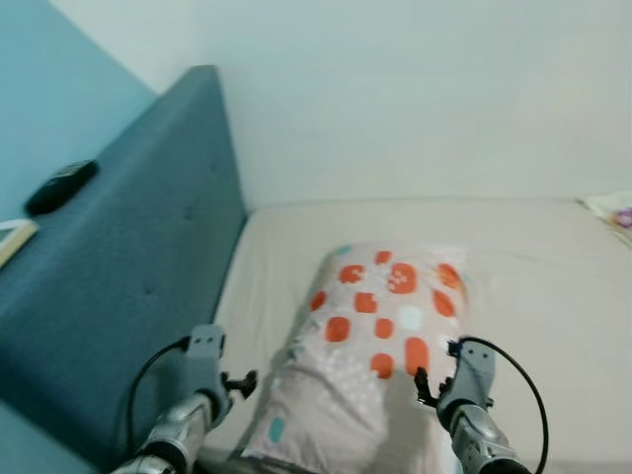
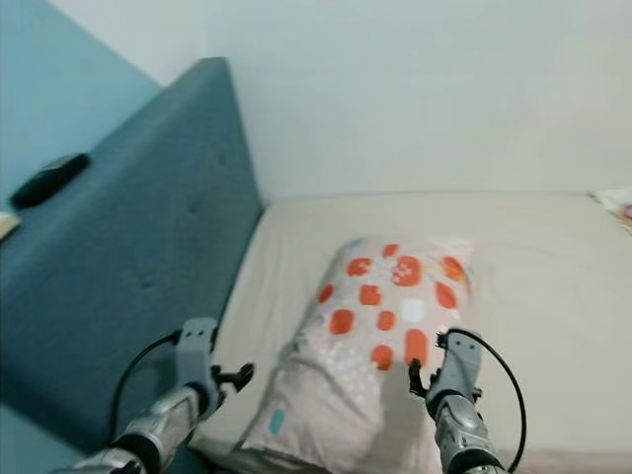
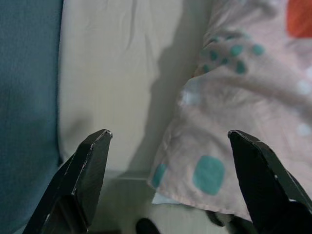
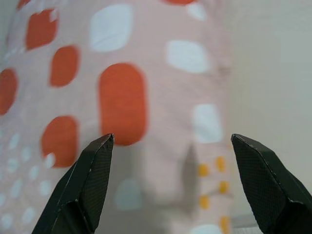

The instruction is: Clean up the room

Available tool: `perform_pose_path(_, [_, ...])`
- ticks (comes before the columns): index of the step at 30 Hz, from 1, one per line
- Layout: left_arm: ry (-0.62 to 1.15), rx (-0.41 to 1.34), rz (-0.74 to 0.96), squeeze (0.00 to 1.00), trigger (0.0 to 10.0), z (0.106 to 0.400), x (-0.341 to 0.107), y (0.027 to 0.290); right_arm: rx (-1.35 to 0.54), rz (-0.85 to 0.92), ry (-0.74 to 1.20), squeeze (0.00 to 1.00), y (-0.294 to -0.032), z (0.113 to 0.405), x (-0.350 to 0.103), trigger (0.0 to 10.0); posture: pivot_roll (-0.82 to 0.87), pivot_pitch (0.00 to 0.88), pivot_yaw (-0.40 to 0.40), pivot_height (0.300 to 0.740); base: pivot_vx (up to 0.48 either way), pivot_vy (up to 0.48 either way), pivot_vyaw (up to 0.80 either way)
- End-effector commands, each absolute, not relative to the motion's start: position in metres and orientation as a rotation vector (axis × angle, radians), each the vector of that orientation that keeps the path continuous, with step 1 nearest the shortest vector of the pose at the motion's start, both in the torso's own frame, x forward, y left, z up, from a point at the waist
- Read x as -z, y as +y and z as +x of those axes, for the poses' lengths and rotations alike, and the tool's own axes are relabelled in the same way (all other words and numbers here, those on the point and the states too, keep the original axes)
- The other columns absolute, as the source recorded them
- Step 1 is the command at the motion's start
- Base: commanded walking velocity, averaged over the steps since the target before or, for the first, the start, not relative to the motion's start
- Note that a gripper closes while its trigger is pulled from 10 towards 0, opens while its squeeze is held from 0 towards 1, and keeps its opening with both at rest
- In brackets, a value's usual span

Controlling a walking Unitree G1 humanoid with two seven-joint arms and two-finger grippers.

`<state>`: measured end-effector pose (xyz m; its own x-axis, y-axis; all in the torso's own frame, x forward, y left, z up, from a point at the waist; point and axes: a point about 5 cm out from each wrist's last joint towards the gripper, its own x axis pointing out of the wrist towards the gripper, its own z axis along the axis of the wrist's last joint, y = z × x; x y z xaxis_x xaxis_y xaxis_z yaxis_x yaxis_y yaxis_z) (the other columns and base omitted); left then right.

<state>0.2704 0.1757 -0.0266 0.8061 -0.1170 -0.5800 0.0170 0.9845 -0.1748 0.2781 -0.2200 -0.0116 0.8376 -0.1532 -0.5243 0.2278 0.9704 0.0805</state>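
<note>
A pink pillow with orange, white and teal patches lies on the beige mattress, its near end rumpled at the bed's front edge. My left gripper hovers open just left of the pillow's near left corner, above bare mattress. In the left wrist view that corner lies between the spread fingers. My right gripper stands open at the pillow's near right edge. The right wrist view looks down on the pillow's orange patches, with nothing between the fingers.
A blue padded headboard runs along the left of the bed. On its top ledge lie a black object and a flat pale item. Something light lies at the mattress's far right edge. A white wall stands behind.
</note>
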Motion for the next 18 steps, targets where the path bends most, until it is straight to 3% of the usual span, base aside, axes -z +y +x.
perform_pose_path(1, [0.636,0.025,-0.145,0.00,10.0,0.267,0.029,0.184,0.173,0.133,0.564,0.00,-0.215,0.279,0.013,10.0,-0.15,0.032,0.023,0.739,0.000,0.000,-0.75])
perform_pose_path(7, [0.654,-0.051,-0.119,0.00,10.0,0.260,0.034,0.192,0.153,0.129,0.570,0.00,-0.213,0.281,0.012,10.0,-0.15,0.030,0.019,0.739,0.000,0.000,-0.75])
perform_pose_path(18, [0.642,-0.049,-0.127,0.00,10.0,0.266,0.031,0.181,0.129,0.121,0.593,0.00,-0.213,0.280,0.014,10.0,-0.15,0.015,0.023,0.739,0.000,0.000,-0.75])
